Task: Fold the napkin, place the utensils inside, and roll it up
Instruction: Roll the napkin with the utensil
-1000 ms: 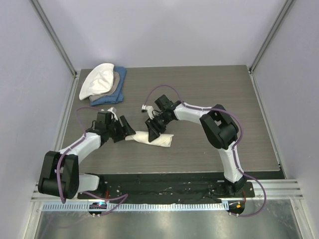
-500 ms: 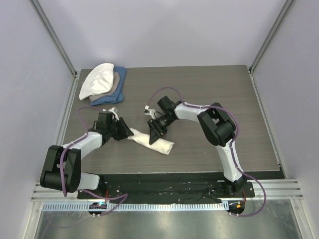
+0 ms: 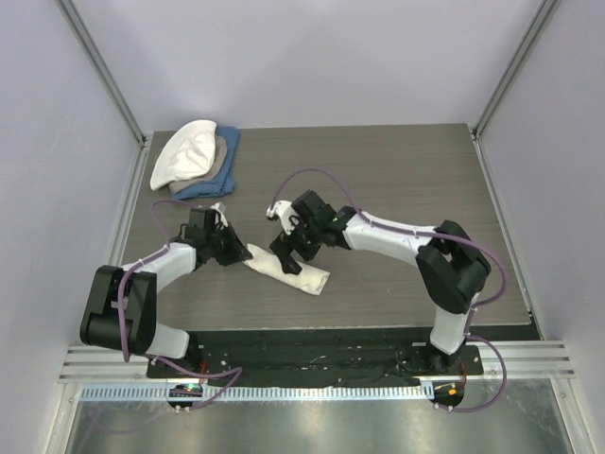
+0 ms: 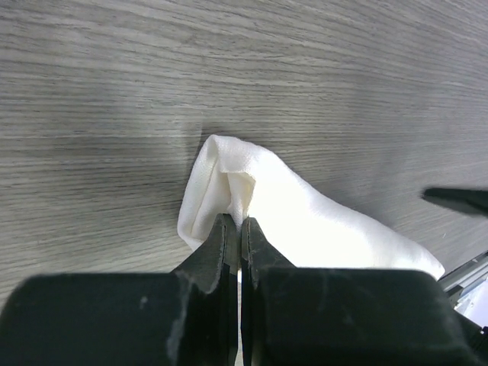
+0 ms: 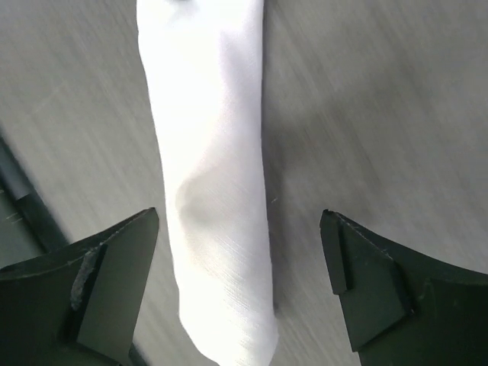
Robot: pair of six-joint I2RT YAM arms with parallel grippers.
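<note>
The napkin lies on the table as a tight cream roll, set diagonally between the two arms, its left end farther from the bases than its right end. The roll is closed along its length, and nothing shows at either end but folds of cloth. The left gripper is clenched, jaws pressed flat together, with the tips at the left end of the roll and touching its outer fold; whether a layer of cloth is pinched between them cannot be told. The right gripper is released, jaws spread wide, one finger on each side of the roll near its middle and both apart from the cloth. The table surface is grey-brown wood grain. At its far left corner sits a stack of cloths, white on top of tan on top of blue, well apart from the napkin. Both arm bases stand on a black base plate along the near edge. Pale walls enclose the table on three sides, with slanted metal frame posts at the far corners.
</note>
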